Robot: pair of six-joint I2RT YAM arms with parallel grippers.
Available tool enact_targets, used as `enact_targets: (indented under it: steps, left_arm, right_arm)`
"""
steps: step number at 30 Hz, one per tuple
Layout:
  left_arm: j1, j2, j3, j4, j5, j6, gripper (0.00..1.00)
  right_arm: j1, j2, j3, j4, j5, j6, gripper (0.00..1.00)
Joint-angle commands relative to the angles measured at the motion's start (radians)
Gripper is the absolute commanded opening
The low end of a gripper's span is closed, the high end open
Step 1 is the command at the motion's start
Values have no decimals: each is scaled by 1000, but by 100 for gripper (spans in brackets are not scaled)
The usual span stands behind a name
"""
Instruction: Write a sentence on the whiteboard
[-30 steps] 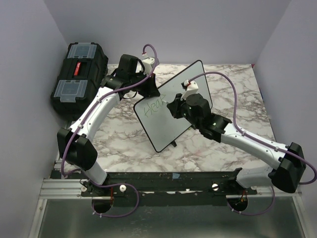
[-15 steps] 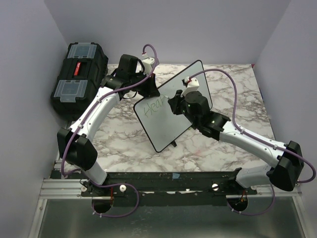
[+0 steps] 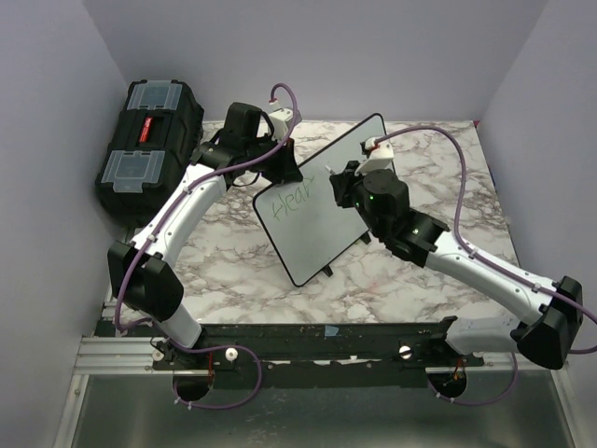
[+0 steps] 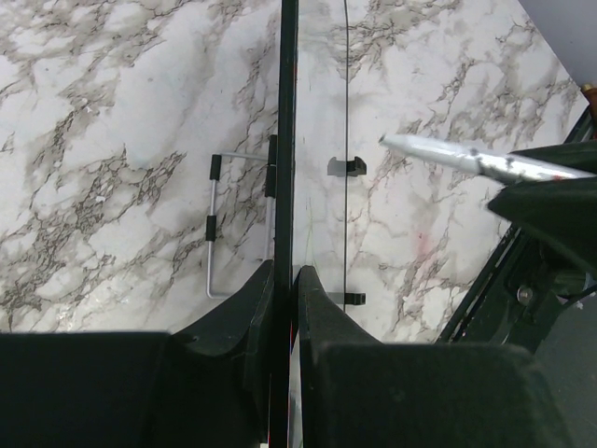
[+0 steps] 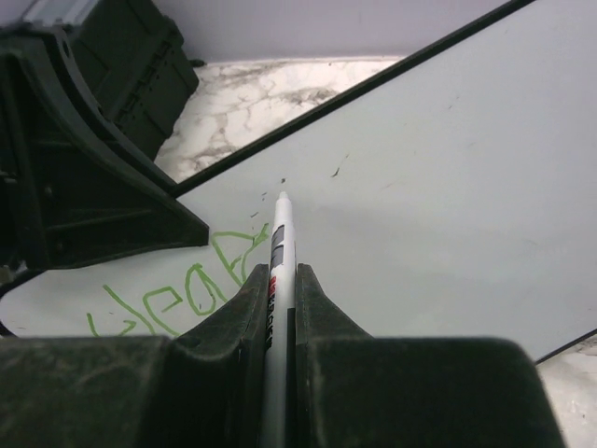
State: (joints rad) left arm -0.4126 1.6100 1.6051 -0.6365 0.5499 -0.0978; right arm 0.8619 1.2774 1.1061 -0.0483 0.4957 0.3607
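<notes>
Standing tilted, the whiteboard sits clamped in the left claw.

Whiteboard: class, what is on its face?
Green letters, roughly "Heat", near the left gripper. From above, the right gripper with its marker covers part of the whiteboard beyond them.

The whiteboard carries one word in green handwriting, the sentence. It reads about as "Heat", but the last letter is not sure. In the right wrist view only "Hea" and a part of that last letter show. The black toolbox has a small red label, too small to read. The marker bears red and black print, also not readable.
</notes>
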Motion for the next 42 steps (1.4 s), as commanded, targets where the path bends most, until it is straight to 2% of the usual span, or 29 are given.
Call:
enact_targets:
  steps: [1, 14, 26, 42]
  left_arm:
    - [3, -26, 23, 39, -68, 66, 0]
    - [3, -33, 20, 33, -61, 66, 0]
    - [3, -40, 13, 38, -59, 69, 0]
    - [3, -35, 8, 43, -48, 70, 0]
  right_arm:
    - [-6, -62, -20, 24, 68, -14, 1]
    - [-62, -23, -45, 22, -113, 56, 1]
    - [-83, 4, -49, 31, -214, 84, 1]
    - [-87, 49, -71, 38, -154, 75, 1]
